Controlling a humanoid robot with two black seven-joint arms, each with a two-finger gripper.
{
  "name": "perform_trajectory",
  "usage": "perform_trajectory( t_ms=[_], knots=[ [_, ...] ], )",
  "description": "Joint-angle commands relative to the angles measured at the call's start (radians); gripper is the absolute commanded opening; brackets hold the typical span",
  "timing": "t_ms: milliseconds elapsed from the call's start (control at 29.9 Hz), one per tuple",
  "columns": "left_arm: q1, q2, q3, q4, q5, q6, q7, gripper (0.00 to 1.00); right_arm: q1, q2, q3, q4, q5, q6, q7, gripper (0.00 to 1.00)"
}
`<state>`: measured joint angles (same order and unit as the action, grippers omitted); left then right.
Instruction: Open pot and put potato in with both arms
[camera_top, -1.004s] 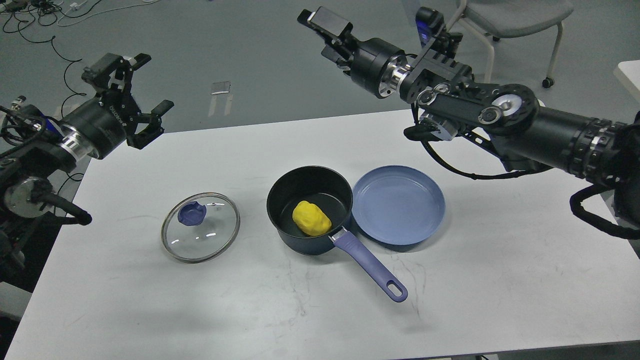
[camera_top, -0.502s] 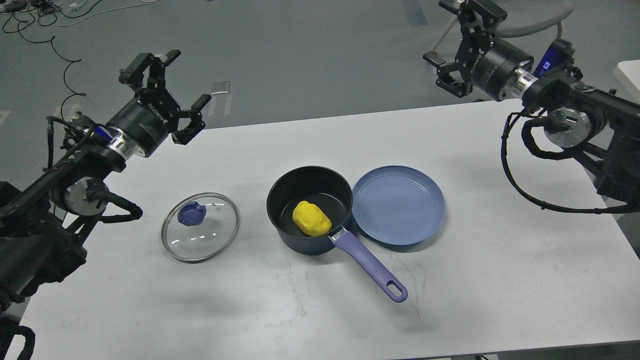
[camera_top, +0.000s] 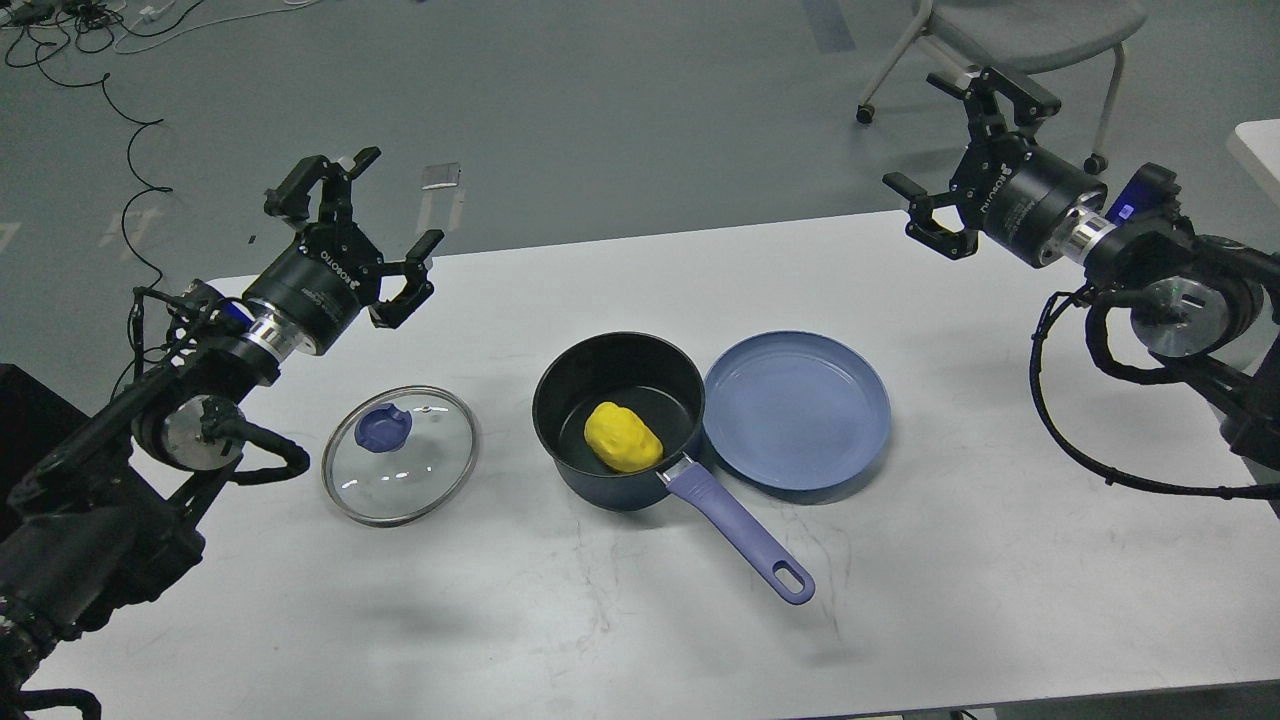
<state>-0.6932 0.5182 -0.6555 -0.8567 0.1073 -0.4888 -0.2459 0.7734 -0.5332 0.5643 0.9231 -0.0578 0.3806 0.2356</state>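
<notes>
The pot (camera_top: 618, 415) sits uncovered at the centre of the frame on the white table (camera_top: 1000, 560), its purple handle (camera_top: 740, 535) running toward the lower right. The yellow potato (camera_top: 622, 437) lies inside the pot on its dark bottom, toward the handle side. The glass lid (camera_top: 401, 455) lies flat on the table left of the pot, apart from it, with its blue knob (camera_top: 384, 427) off toward the lid's upper-left part. A blue plate (camera_top: 797, 410) rests just right of the pot, its rim touching or nearly touching the pot's wall. The left gripper (camera_top: 372, 215) hangs in the upper left of the frame above the table's far-left edge, its fingers (camera_top: 408, 285) spread wide and holding nothing. The right gripper (camera_top: 970, 155) is in the upper right, above the table's far edge, its fingers (camera_top: 925, 228) also spread wide and empty. Both are well apart from the pot, lid and plate. A chair (camera_top: 1030, 25) stands on the grey floor at the top right.
</notes>
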Motion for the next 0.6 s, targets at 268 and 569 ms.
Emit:
perform_trajectory(
  t_ms=[268,569],
  knots=[
    [0.077,-0.03,-0.009,0.001,0.002,0.0,0.004,0.98,-0.022,-0.004,-0.011,0.02,-0.007,-0.012,-0.055,1.0],
    [0.092,-0.052,-0.009,0.001,0.002,0.0,0.005,0.98,-0.029,0.047,-0.02,0.019,-0.014,-0.1,-0.048,1.0]
  ],
)
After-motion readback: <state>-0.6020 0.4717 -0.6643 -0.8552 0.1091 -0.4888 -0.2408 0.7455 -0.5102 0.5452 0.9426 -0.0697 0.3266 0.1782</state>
